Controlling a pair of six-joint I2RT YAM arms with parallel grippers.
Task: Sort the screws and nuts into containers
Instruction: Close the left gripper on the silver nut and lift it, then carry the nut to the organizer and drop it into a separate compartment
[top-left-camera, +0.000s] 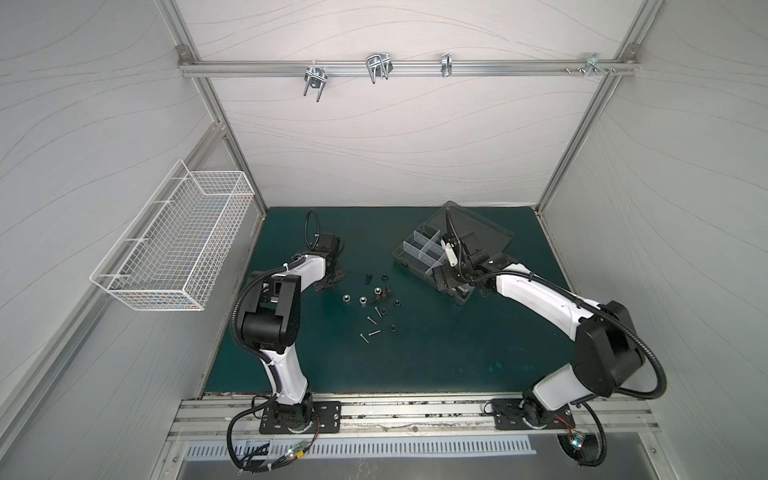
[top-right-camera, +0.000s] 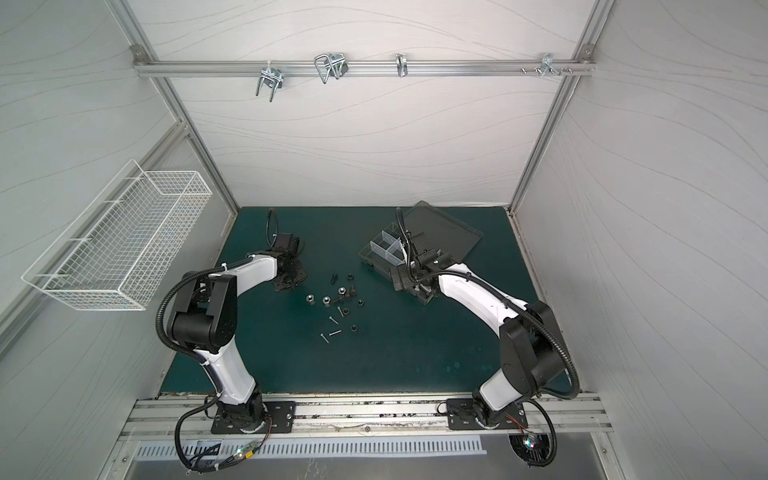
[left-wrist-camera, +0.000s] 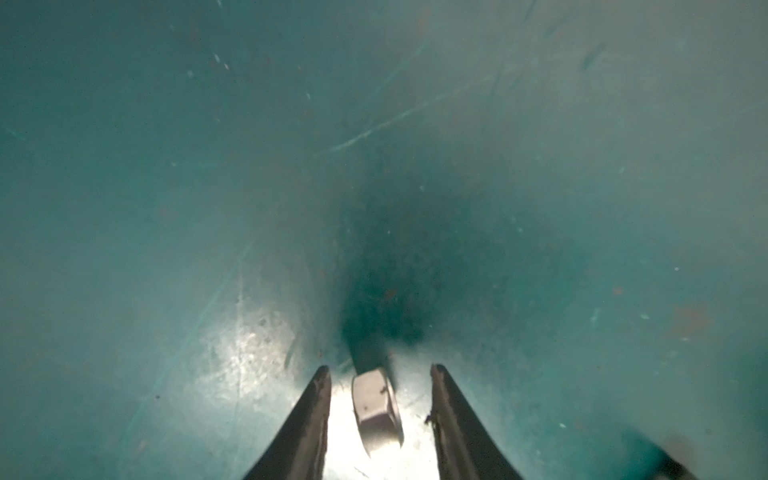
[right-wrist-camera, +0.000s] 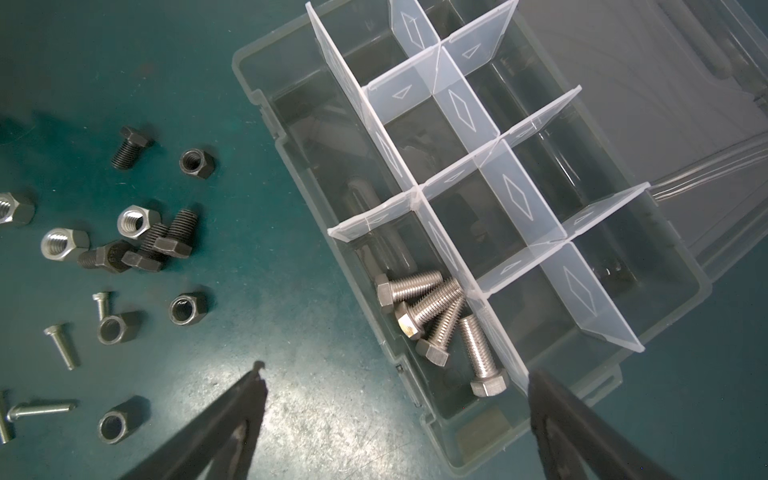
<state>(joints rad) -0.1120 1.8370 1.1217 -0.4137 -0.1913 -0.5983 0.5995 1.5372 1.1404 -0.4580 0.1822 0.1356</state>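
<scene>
Your left fingers (left-wrist-camera: 318, 399) stood partly open, one on each side of a silver nut (left-wrist-camera: 376, 409), with a sliver of gap on both flanks, so nothing was gripped yet. I judge they straddled it so that a squeeze would catch it across its flats. The nut lay on the green surface (left-wrist-camera: 166, 208). In a top view those fingers sat at roughly 10 o'clock of the loose heap (top-left-camera: 374, 303).

Your right fingers (right-wrist-camera: 245, 403) were spread wide and held nothing. They hung over the near end of the organizer box (right-wrist-camera: 253, 75), which sat at 2 o'clock of that heap. Four silver hex bolts (right-wrist-camera: 432, 316) lay together in the end compartment, likely because each kind gets its own cell.

Out on the surface lay black screws (right-wrist-camera: 124, 149), black nuts (right-wrist-camera: 195, 162), other silver nuts (right-wrist-camera: 135, 222) and thin screws (right-wrist-camera: 62, 345).

The dividers (right-wrist-camera: 461, 108) bore only embossed diamonds and triangles. A mark on one black screw head was too blurred to read
</scene>
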